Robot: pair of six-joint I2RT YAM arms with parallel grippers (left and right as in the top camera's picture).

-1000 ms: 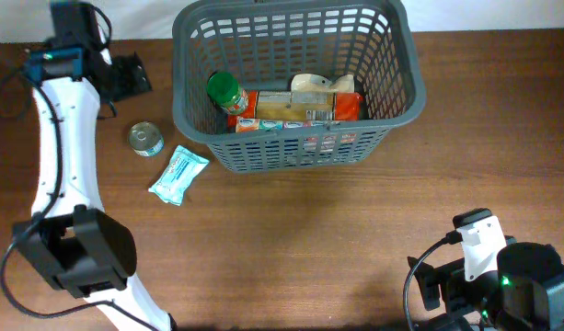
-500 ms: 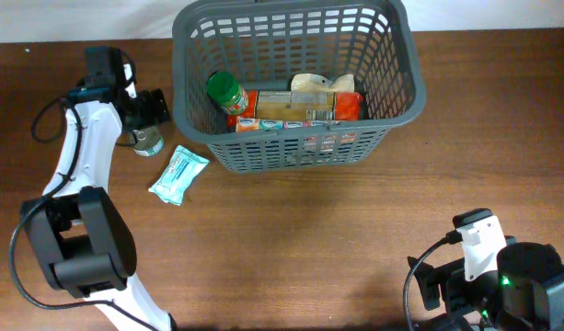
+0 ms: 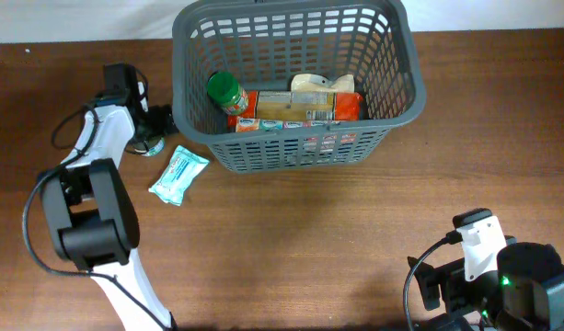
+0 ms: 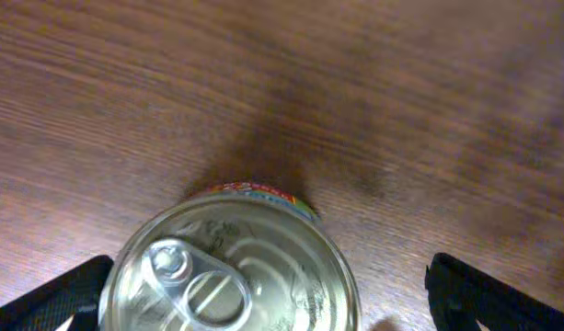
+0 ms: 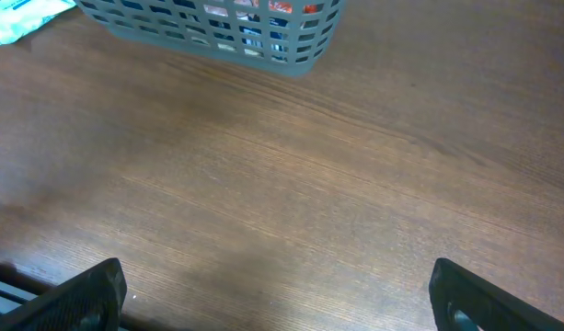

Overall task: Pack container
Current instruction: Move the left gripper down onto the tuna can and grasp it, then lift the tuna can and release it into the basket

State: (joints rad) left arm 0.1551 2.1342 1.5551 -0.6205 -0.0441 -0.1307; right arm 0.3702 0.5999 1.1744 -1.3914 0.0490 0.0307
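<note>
The dark-grey slotted container (image 3: 392, 101) stands at the back middle of the table; its near wall also shows in the right wrist view (image 5: 217, 28). It holds a green-capped jar (image 3: 225, 92), a beige bag (image 3: 314, 85) and flat orange and red boxes (image 3: 300, 110). A silver pull-tab tin can (image 4: 235, 271) stands on the table left of the container, mostly hidden in the overhead view (image 3: 152, 145). My left gripper (image 4: 268, 299) is open and straddles the can, with a gap on the right side; from overhead it is (image 3: 153, 127). My right gripper (image 5: 277, 294) is open and empty over bare wood.
A light-blue wipes packet (image 3: 178, 173) lies on the table in front of the can, left of the container's near corner; it also shows in the right wrist view (image 5: 19, 18). The right arm's gripper and wrist are held above the table's front right corner.
My left arm has swung right from the far left and come down at the can, so its fingers now sit on either side of it. The right arm has not moved.
</note>
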